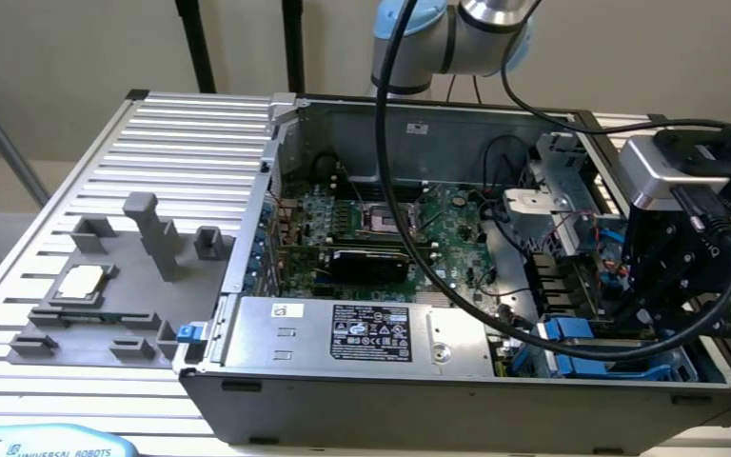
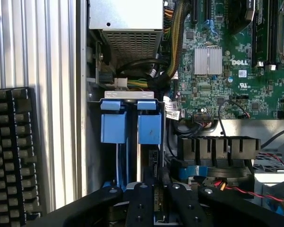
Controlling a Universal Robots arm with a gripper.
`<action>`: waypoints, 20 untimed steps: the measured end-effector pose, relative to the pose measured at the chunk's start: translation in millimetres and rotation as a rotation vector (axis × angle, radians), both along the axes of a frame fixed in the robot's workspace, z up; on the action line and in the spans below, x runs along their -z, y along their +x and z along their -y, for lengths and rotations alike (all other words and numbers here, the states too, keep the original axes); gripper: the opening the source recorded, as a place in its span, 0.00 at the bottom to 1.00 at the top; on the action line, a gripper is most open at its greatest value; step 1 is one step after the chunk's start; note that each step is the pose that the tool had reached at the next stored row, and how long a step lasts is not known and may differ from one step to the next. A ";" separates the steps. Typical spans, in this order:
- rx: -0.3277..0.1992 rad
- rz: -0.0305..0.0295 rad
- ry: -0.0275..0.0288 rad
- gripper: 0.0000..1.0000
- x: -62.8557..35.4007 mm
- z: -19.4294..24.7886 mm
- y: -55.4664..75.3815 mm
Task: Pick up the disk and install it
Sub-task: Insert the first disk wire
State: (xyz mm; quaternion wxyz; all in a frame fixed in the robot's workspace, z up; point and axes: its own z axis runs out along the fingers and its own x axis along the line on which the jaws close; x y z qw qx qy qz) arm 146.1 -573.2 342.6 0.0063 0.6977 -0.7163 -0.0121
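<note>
We have the claw (image 2: pixel 154 191) nearly clenched on the disk (image 2: pixel 131 125), standing on edge in the pc case (image 1: pixel 467 400) bay. We should push straight down w/o tilt, blue carrier in its guides.

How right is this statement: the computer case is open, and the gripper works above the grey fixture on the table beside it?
One part is wrong. The computer case is open, but the gripper works inside it, at the blue drive carriers toward the exterior view's right, not above the grey fixture. The exterior view shows this.
</note>
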 end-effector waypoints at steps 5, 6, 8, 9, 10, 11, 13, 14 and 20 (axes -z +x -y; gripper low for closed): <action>0.000 0.0000 -0.0056 0.18 0.8 -0.9 0.5; 0.000 0.0000 -0.0086 0.18 0.8 -1.0 0.8; 0.001 0.0000 -0.0152 0.18 0.8 -1.2 1.4; 0.001 0.0000 -0.0183 0.18 1.0 -1.3 1.4; 0.002 0.0000 -0.0205 0.18 1.2 -1.4 1.5; 0.002 0.0000 -0.0219 0.18 1.4 -1.6 1.5; 0.002 0.0000 -0.0235 0.18 2.0 -2.1 1.6; 0.002 0.0000 -0.0240 0.18 2.1 -2.5 1.6; 0.003 0.0000 -0.0244 0.18 2.3 -6.4 1.6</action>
